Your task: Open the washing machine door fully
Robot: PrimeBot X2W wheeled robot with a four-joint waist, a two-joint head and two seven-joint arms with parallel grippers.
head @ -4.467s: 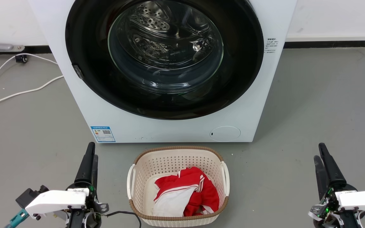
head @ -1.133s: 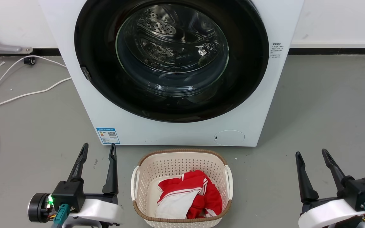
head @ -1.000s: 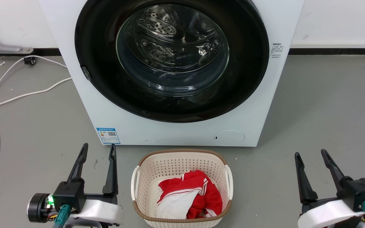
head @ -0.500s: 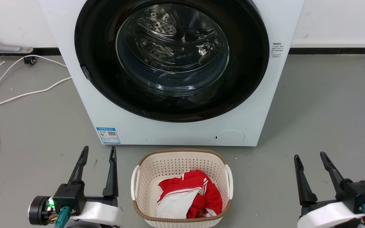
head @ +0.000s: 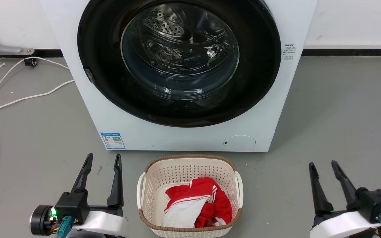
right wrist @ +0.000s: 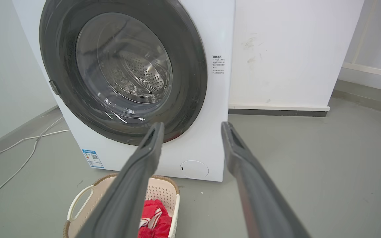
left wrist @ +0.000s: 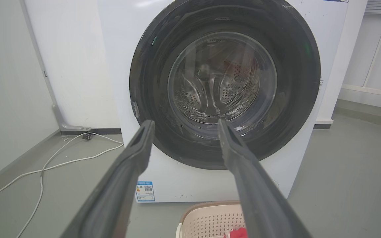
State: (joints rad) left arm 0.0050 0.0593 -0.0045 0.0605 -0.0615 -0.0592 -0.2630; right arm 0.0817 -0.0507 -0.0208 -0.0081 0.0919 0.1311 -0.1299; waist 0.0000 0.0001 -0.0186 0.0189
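- A cream perforated plastic laundry basket [head: 184,170] with a brown rim stood on the grey floor [head: 336,109].
- A crumpled red-and-white garment [head: 197,205] lay inside it.
- A thin white cable [head: 28,97] snaked along the floor's left edge.

The smooth grey floor [head: 342,109] runs back to a plain white wall [head: 342,19], with a dark baseboard [head: 342,52] along the join. Toward the floor's left edge a white cable [head: 28,97] loops out from the wall, near a grey metal bracket [head: 8,50] at its foot. A white railing [left wrist: 372,91] stands at the far right under soft, even light.
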